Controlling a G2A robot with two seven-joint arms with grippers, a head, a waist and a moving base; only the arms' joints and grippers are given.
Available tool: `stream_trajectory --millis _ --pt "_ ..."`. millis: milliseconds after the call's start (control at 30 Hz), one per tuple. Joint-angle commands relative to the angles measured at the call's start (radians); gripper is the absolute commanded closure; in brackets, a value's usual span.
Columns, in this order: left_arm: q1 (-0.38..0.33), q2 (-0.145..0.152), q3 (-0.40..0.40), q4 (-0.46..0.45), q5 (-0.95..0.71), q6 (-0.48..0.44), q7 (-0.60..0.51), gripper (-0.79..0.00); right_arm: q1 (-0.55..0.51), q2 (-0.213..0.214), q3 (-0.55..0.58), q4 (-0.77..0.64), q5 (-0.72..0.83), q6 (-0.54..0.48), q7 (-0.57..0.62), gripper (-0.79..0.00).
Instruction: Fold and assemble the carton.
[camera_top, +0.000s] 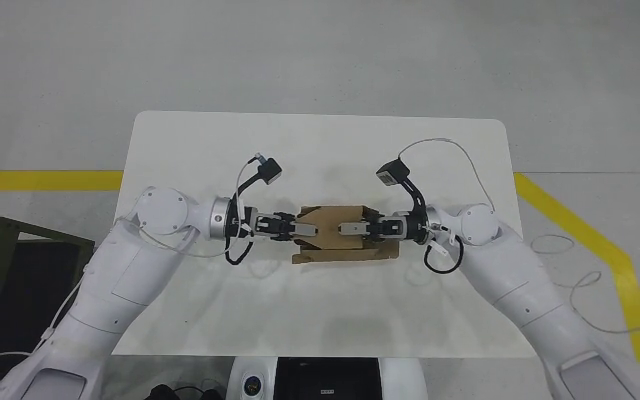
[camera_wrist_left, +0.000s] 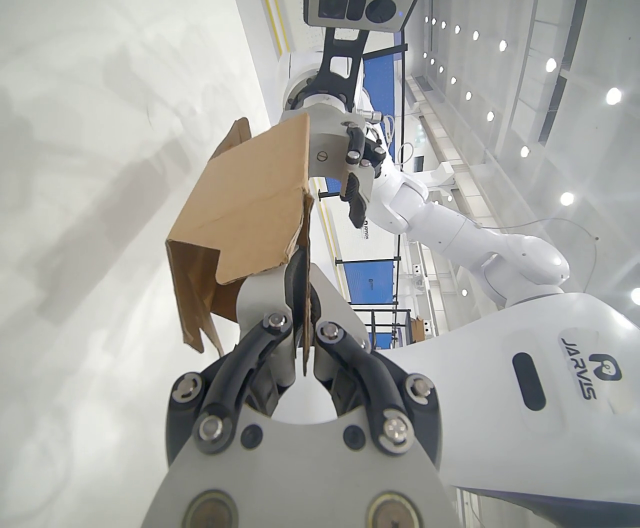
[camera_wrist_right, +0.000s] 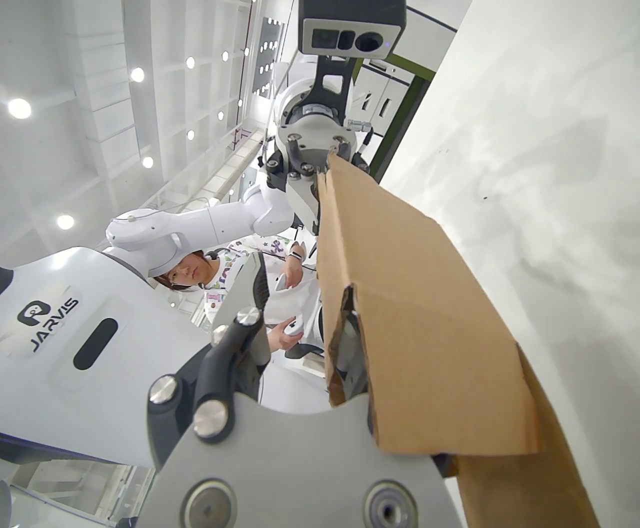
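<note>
In the right wrist view the carton (camera_wrist_right: 425, 320) covers one finger of the right gripper (camera_wrist_right: 305, 295), and the cardboard's near end runs out of view. From the left wrist, the same cardboard hides that finger again, along with the tips of the left gripper (camera_wrist_left: 302, 285) where they pinch its edge. From above, both grippers' fingertips are too small to tell which panel each one touches.

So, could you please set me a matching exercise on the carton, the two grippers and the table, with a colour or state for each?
Things:
1. carton
2. left gripper
3. right gripper
4. table

Colour or state:
A. white
B. open
C. brown
D. shut on a cardboard panel

Pairs: 1-C, 2-D, 3-B, 4-A
</note>
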Motion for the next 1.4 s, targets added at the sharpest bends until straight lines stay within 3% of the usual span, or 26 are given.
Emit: stream_trajectory --millis 0,167,233,267,300,1033,1367 --pt "-0.003 -0.001 0.002 0.002 0.0 -0.001 0.0 0.0 0.006 -0.001 -0.007 0.003 0.002 0.0 0.0 -0.228" --pt "-0.007 -0.004 0.004 0.008 0.002 -0.003 -0.002 -0.025 0.012 -0.002 -0.022 0.007 0.007 -0.001 -0.001 -0.055" --pt "-0.007 -0.004 0.004 0.012 0.002 -0.003 -0.003 -0.289 0.011 -0.002 -0.025 0.008 0.01 -0.001 -0.001 0.0" --pt "-0.008 -0.004 0.003 0.013 0.003 -0.002 -0.002 -0.351 0.011 -0.001 -0.026 0.008 0.01 -0.001 -0.001 0.0" --pt "-0.008 -0.004 0.002 0.014 0.001 -0.001 0.0 -0.785 0.011 0.0 -0.027 0.011 0.009 0.0 0.0 0.0" --pt "0.017 -0.012 -0.053 -0.035 -0.188 0.087 0.061 -0.785 0.025 -0.004 -0.037 0.057 -0.059 -0.063 -0.063 0.0" --pt "-0.004 -0.032 -0.01 -0.049 -0.223 0.099 0.1 -0.785 0.029 -0.018 -0.042 0.052 -0.071 -0.079 -0.08 0.0"
